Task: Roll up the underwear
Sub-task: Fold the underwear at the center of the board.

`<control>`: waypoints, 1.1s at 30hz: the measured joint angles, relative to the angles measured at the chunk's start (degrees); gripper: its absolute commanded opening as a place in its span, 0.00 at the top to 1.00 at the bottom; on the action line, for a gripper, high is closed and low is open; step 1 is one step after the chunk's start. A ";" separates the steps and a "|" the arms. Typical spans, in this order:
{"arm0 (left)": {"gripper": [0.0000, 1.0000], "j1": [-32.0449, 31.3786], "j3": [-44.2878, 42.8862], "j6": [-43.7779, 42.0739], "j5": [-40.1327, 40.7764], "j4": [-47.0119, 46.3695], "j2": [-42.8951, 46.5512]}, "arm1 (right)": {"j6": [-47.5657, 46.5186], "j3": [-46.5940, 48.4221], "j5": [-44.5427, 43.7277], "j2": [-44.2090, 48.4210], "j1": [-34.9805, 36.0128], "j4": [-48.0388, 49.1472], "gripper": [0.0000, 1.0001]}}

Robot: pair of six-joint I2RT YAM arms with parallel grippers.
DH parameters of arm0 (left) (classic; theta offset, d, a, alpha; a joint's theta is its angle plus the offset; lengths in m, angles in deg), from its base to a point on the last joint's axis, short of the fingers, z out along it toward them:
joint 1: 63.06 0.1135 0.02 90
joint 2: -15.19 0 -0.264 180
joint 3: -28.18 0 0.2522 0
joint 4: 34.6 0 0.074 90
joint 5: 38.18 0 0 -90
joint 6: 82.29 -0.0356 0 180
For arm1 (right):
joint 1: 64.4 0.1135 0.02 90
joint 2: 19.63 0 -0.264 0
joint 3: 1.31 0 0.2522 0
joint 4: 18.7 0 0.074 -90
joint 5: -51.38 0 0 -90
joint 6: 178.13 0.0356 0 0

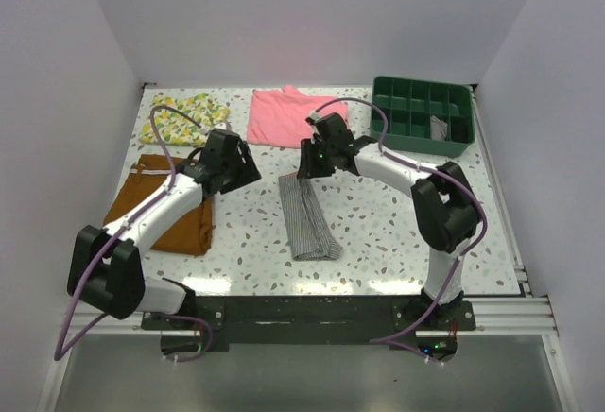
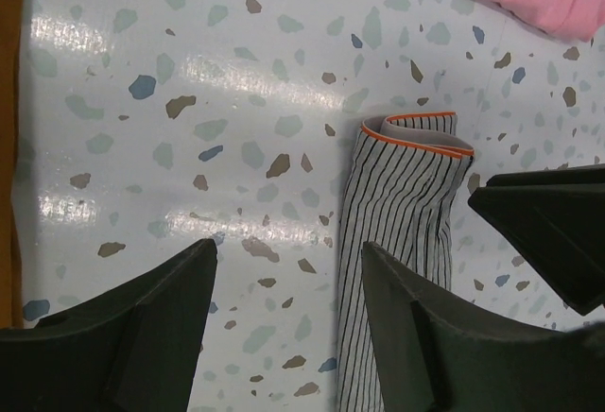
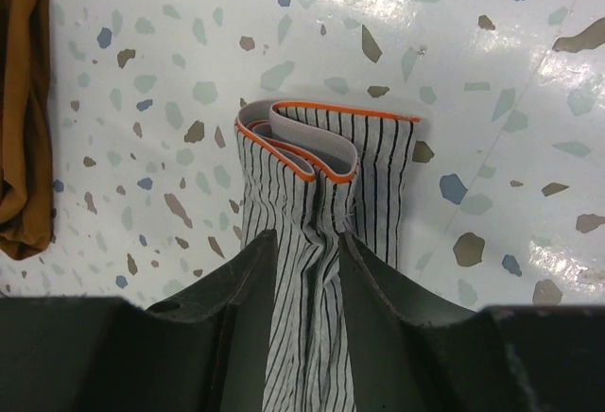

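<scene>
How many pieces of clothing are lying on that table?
4: striped underwear at centre, brown shorts on the left, a yellow flowered piece at back left, a pink one at back centre. Others may be hidden.

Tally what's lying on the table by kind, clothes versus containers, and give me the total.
Garments: 4 (striped underwear, brown shorts, pink garment, yellow floral garment)
Containers: 1 (green divided tray)
Total: 5

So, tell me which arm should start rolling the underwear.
Right. The right gripper hovers part open over the underwear near its waistband end; the left gripper hangs open beside it, holding nothing.
</scene>
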 measured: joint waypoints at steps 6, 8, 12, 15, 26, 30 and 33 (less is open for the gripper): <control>0.33 0.00 0.26 0.00 -1.07 -0.07 -1.14 | 0.09 2.25 1.38 -1.09 -0.11 1.07 0.65; 0.33 0.00 0.26 0.02 -1.33 -0.04 -1.49 | 0.11 2.73 1.64 -1.86 -0.11 1.49 0.66; 0.34 0.00 0.26 0.02 -1.90 -0.24 -2.16 | 0.09 3.82 2.21 -3.76 -0.11 1.44 0.66; 0.34 0.00 0.28 0.02 -2.19 -0.48 -2.56 | 0.09 4.55 2.34 -4.87 -0.13 1.42 0.66; 0.34 0.00 0.37 0.02 -2.60 -0.63 -2.64 | 0.24 5.05 2.32 -5.44 -0.44 1.01 0.71; 0.34 0.00 0.37 0.02 -2.95 -0.92 -2.89 | 0.24 5.03 2.54 -5.46 -0.44 0.96 0.71; 0.34 0.00 0.48 0.02 -3.30 -0.98 -3.26 | 0.24 5.03 2.58 -5.46 -0.44 0.98 0.70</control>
